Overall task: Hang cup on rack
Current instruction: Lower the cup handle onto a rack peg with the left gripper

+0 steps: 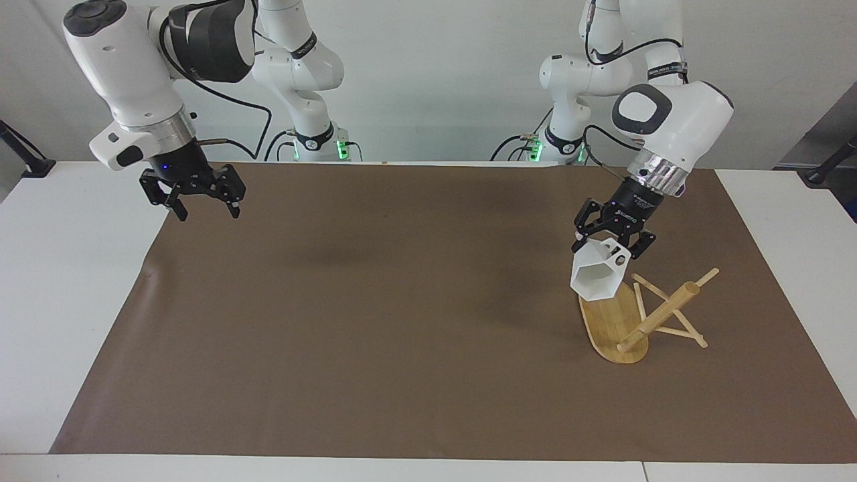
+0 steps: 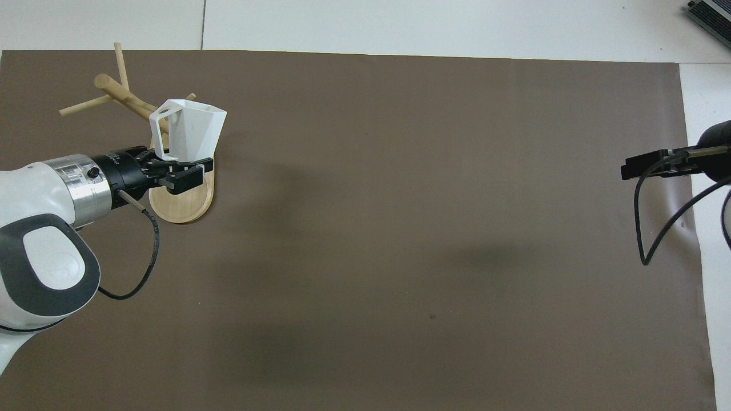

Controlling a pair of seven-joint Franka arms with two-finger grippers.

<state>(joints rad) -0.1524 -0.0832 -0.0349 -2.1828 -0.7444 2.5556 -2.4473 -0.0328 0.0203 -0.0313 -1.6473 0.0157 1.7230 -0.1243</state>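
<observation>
The white faceted cup (image 1: 598, 276) is in my left gripper (image 1: 608, 248), which is shut on its narrow end beside the handle. The cup is tipped on its side in the air, with its hexagonal mouth pointing away from the robots, over the rack's base. It also shows in the overhead view (image 2: 194, 130), with the left gripper (image 2: 181, 171) at its narrow end. The bamboo rack (image 1: 659, 313) stands on its oval base (image 1: 602, 321) at the left arm's end of the table. Its post (image 2: 121, 93) and pegs are bare. My right gripper (image 1: 199, 199) is open and empty in the air.
A brown mat (image 1: 375, 321) covers most of the white table (image 1: 60, 281). The right gripper hangs over the mat's edge at the right arm's end. Only the right arm's gripper, wrist and cable (image 2: 657, 162) show in the overhead view.
</observation>
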